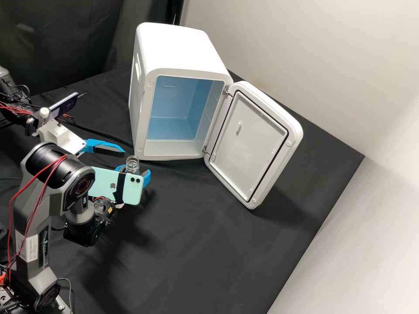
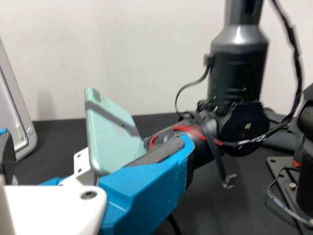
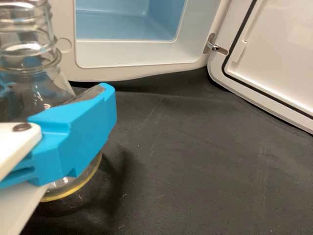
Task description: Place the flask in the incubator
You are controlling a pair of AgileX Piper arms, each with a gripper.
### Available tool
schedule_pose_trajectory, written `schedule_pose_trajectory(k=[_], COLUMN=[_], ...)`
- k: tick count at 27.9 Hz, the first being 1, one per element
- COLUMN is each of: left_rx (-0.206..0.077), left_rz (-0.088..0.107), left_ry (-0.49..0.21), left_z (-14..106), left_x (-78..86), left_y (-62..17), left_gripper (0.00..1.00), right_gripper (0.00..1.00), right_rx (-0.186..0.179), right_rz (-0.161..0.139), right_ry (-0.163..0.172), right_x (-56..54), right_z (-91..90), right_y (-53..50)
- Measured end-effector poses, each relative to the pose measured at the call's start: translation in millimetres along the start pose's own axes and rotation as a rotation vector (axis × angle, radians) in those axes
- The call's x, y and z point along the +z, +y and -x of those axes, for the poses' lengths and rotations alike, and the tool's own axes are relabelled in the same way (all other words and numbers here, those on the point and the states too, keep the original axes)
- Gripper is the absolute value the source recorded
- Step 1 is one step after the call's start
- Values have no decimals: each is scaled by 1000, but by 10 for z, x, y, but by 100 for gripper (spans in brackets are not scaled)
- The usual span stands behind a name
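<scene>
Bench (image 1: pixel 209 244) under black cloth fills my high view and ends in a hard edge on the right. The white incubator (image 1: pixel 174 48) stands at the back near the wall, its pale blue cavity facing my arms. Its door (image 1: pixel 253 144) hangs wide on the right-hand hinge; the far corner of the door comes near the bench edge. A band of cloth lies between the incubator's lower lip and the flask (image 1: pixel 132 165). The flask stands upright just in front of the opening, toward its left side, with its base at the cloth; I see the right gripper (image 1: pixel 132 171) clamped on the glass body, one blue finger on each side, under a mint-green phone (image 1: pixel 118 186) on that wrist. The left gripper (image 1: pixel 107 148) hovers just beside it, farther back, its fingers parted and gripping nothing.
</scene>
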State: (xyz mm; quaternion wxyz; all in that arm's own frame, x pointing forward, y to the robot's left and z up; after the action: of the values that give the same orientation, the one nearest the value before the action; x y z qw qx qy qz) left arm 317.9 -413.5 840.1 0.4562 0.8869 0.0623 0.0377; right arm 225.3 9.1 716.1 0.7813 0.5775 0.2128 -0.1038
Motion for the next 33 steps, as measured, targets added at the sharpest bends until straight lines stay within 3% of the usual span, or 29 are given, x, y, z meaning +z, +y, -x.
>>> schedule_pose_trajectory(k=[1,8,16,23,29,33], left_rx=[-13,-29,-28,-28,-18,-20], left_rz=[1,0,-13,-7,0,-2], left_ry=[7,18,19,9,27,35], left_z=[-20,-28,-25,-12,124,189], left_x=[-19,-53,-115,-162,-219,-243], left_y=[-17,-40,-29,-12,45,43], left_gripper=[100,100,100,100,100,100], right_gripper=[0,0,0,0,0,0], right_rx=[0,-3,-3,-5,-5,-7], right_rz=[0,2,1,-5,-5,-4], right_ry=[0,5,5,-2,-2,-2], right_x=[0,-13,-23,-33,-33,-33], right_z=[0,-2,-5,-9,-9,-9], right_y=[0,-7,-12,-23,-23,-25])
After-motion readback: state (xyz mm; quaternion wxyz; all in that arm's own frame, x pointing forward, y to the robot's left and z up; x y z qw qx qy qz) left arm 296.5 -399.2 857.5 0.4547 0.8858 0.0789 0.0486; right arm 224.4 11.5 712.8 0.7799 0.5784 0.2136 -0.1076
